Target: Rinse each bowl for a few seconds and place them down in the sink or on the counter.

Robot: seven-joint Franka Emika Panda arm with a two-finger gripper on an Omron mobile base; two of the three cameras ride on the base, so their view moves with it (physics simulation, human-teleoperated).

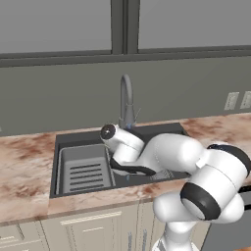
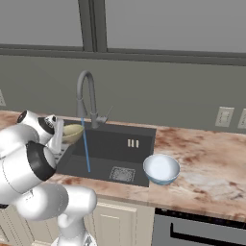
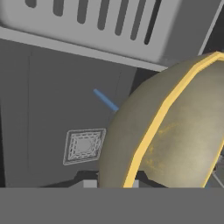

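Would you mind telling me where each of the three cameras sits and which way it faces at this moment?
Left base view: behind the arm on its left, looking forward and down at the sink and faucet; the white arm rises from the lower right.
Right base view: behind on the right, facing the same sink, with the pale blue bowl on the counter; arm at lower left, gripper holding the olive-gold bowl.
Hand view: on the hand, looking into the basin past that bowl.
Shared: sink, faucet, water stream.
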